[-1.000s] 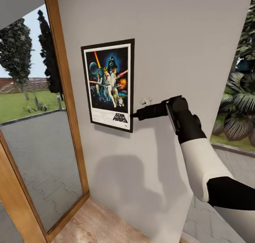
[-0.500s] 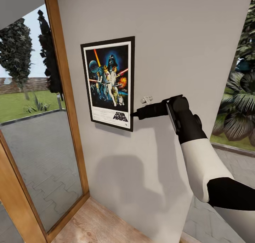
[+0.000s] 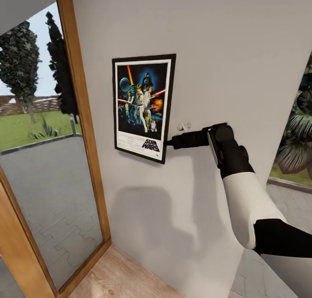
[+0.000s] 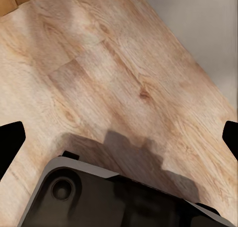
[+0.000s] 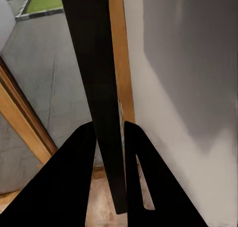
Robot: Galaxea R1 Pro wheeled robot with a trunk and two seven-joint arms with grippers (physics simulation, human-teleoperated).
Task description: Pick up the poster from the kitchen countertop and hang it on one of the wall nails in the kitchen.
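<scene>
Head view: the poster [image 3: 143, 107] lies against the pale wall [image 3: 234, 50] beside the window frame [image 3: 80, 116], the right gripper [image 3: 167, 142] pinching its lower right edge; right wrist view: both fingers [image 5: 74, 177] clamp the dark frame edge; left wrist view: the left gripper [image 4: 119, 138], jaws spread, faces wooden floor [image 4: 109, 73].

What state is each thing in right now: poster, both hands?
poster: upright against the wall, gripped at its lower right edge
right hand: shut on the poster's edge, frame between its fingers
left hand: open, empty, pointed at the wood floor
</scene>
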